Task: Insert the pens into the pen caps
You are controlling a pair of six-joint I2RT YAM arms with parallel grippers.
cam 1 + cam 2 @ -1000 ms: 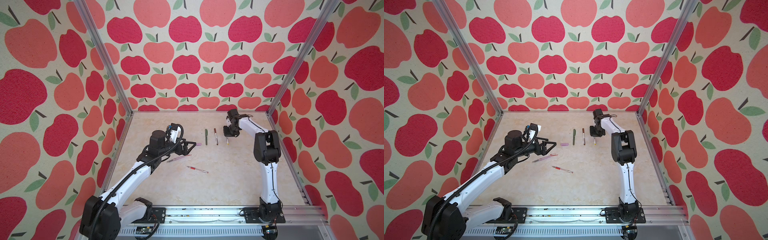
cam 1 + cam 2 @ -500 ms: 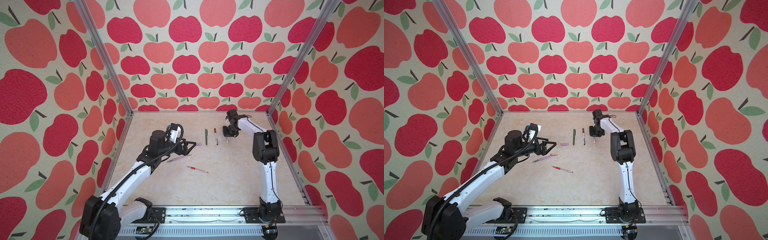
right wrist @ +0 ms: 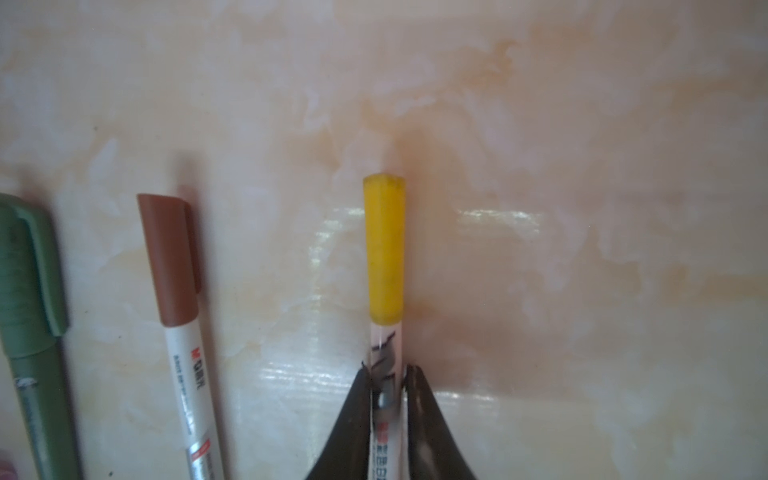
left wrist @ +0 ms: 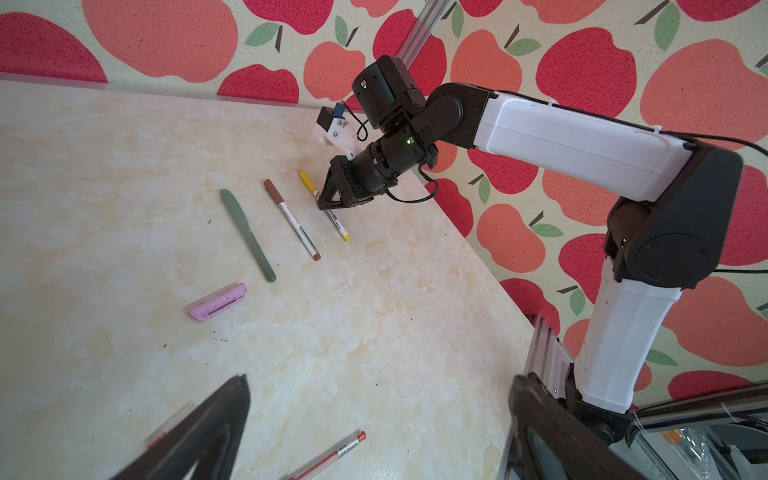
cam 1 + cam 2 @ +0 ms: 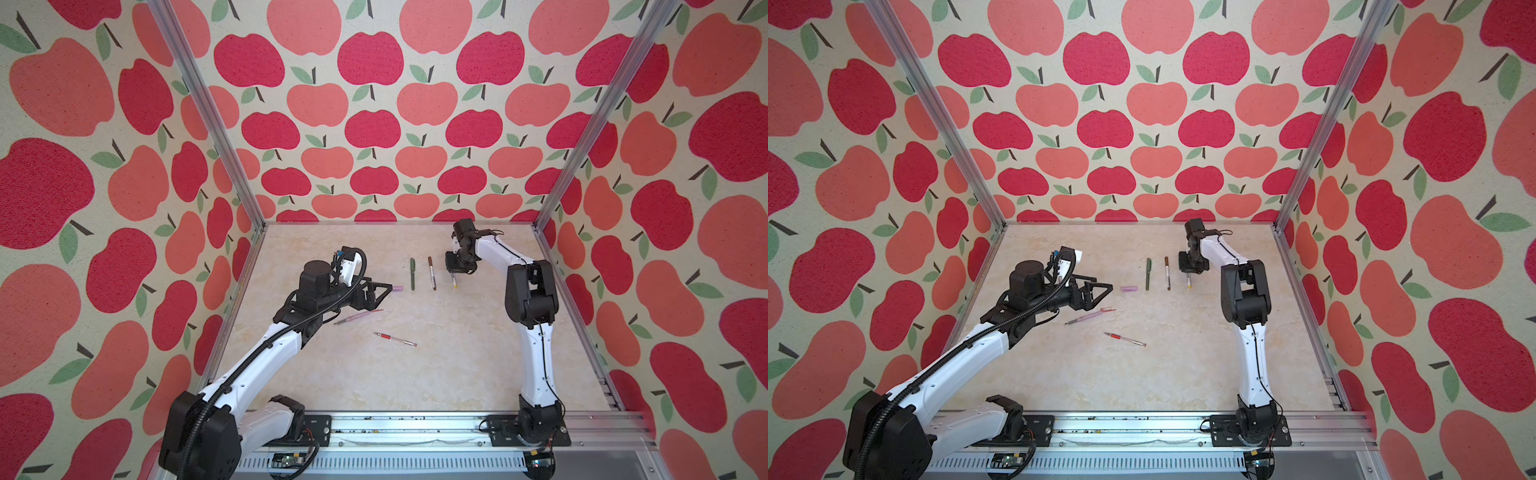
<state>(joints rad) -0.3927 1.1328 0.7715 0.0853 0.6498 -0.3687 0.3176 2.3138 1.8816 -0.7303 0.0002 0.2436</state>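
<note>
- red pen (image 5: 395, 339): nearest, flat on table (image 5: 457, 374), slanted, no cap on it. Its cap not made out.
- pink pen (image 5: 358, 317): next back, uncapped, slanted, just near-side of left gripper (image 4: 378, 377), whose jaws are spread wide w/ nothing in them.
- lilac cap (image 5: 398, 288): just past L fingertips, long axis crosswise, nothing inside. L arm much nearer than R, so prob. the next pairing is pink pen + this cap.
- dark green pen (image 5: 412, 273) and brown pen (image 5: 432, 272): side by side, lying front-to-back, caps on.
- yellow pen (image 3: 385, 340): farthest, tip seated in yellow cap (image 3: 384, 249). Right gripper (image 3: 387, 368) straddles the barrel behind the cap, jaws hugging both sides. Can't tell if clamped or slack.
</note>
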